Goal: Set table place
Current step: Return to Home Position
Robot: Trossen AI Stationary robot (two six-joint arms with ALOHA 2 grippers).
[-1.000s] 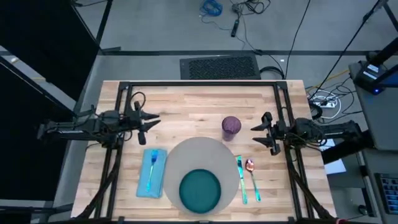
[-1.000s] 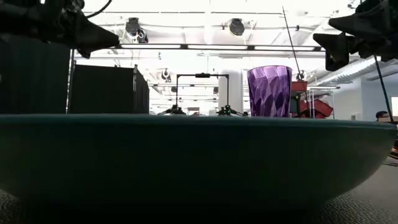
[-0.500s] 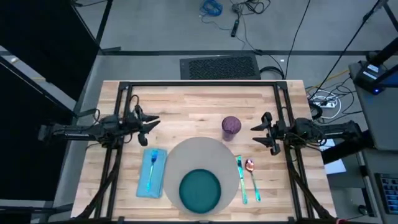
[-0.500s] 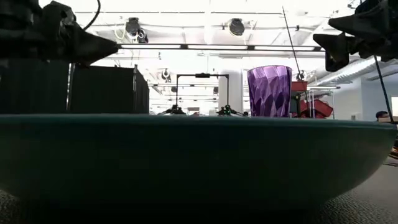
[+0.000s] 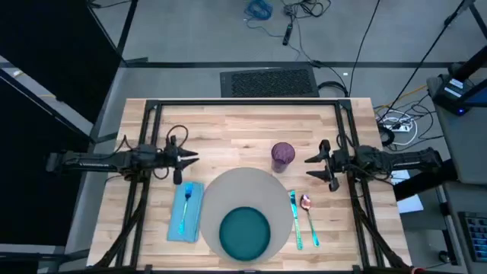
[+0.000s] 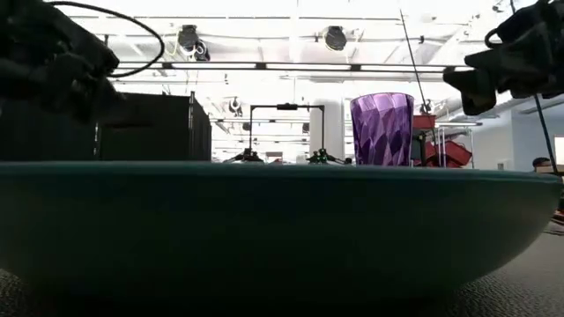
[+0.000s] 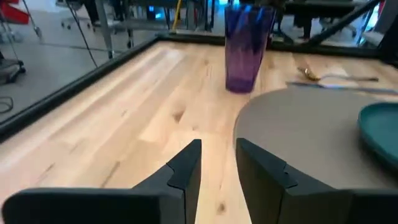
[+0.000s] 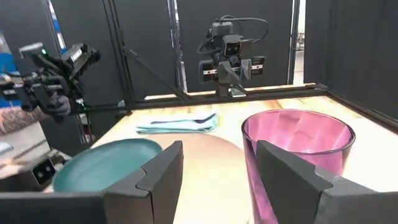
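Starting at the right gripper (image 5: 308, 167), you have its fingers spread wide and holding nothing, hovering over the right side of the table (image 5: 228, 125) with the tips aimed left. The purple cup (image 5: 283, 154) stands upright just to their left and slightly farther back, on bare wood just beyond the far right edge of the grey mat (image 5: 245, 189). This arm is by far the nearer one to it. Your retreat home should, I judge, pull straight right, away from the cup, before any swing. The left gripper (image 5: 194, 158), empty with fingers a narrow gap apart, waits well apart on the left. The teal plate (image 5: 245, 232) sits on the mat's near part.
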